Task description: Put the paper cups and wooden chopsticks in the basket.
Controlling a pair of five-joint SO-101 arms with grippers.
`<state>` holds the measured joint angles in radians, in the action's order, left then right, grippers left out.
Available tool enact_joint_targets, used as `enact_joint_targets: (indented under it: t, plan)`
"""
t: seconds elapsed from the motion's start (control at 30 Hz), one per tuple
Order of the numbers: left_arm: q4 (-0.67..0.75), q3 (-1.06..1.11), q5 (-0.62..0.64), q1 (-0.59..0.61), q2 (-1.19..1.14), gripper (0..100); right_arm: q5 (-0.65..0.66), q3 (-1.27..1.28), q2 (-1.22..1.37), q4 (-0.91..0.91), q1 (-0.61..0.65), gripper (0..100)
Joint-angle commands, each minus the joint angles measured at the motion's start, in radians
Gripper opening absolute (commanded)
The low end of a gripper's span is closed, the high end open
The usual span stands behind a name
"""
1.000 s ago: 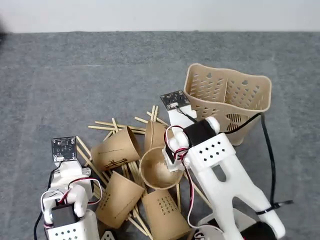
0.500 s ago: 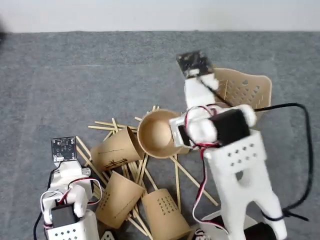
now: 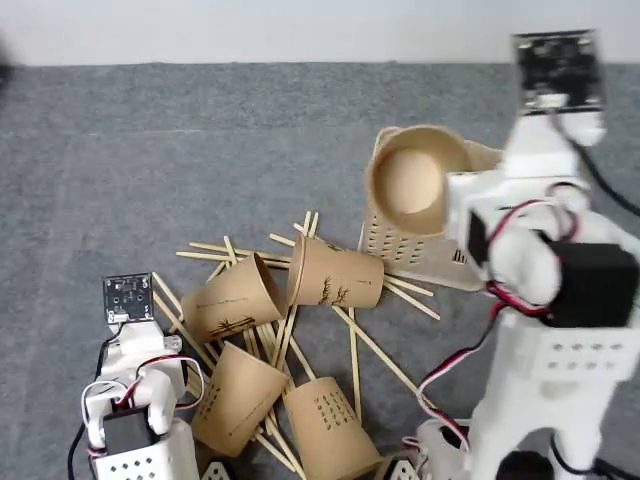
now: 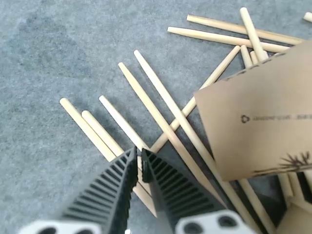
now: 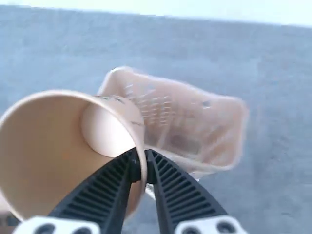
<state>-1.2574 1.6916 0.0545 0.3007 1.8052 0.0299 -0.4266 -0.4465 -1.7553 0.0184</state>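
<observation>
My right gripper (image 5: 140, 161) is shut on the rim of a paper cup (image 5: 63, 146), held high above the beige basket (image 5: 190, 126). From above, that cup (image 3: 415, 185) hangs over the basket (image 3: 400, 245), mouth toward the camera. Several other paper cups lie tipped on the grey table, among them one (image 3: 335, 280) by the basket and one (image 3: 232, 298) nearer my left arm. Wooden chopsticks (image 3: 290, 330) are scattered under and around them. My left gripper (image 4: 138, 155) is shut with nothing in it, low over chopsticks (image 4: 161, 122) beside a cup (image 4: 263, 117).
The grey felt table (image 3: 150, 150) is open at the back and left. The right arm's white body (image 3: 550, 350) rises tall at the front right. The left arm's base (image 3: 135, 400) sits at the front left.
The right arm has lifted the cup out of the pile and swung it back and right, over the basket. The basket has not tipped or shifted. The left arm has kept still.
</observation>
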Motion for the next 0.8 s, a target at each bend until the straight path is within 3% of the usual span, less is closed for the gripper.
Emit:
enact_joint_targets:
  t: [0.0, 0.4, 0.7, 0.77]
  plan:
    - [-0.005, -0.008, -0.002, 0.0, 0.015, 1, 0.035, -0.051, -0.018, -0.005, -0.11, 0.8]
    - [-0.005, -0.008, -0.002, 0.0, 0.015, 1, 0.075, -0.051, 0.099, 0.018, -0.297, 0.8]
    - [-0.005, -0.008, -0.002, 0.0, 0.015, 1, 0.077, -0.051, 0.237, 0.018, -0.298, 1.6]
    - [-0.005, -0.008, -0.002, 0.0, 0.015, 1, 0.077, -0.051, 0.239, 0.018, -0.297, 5.8]
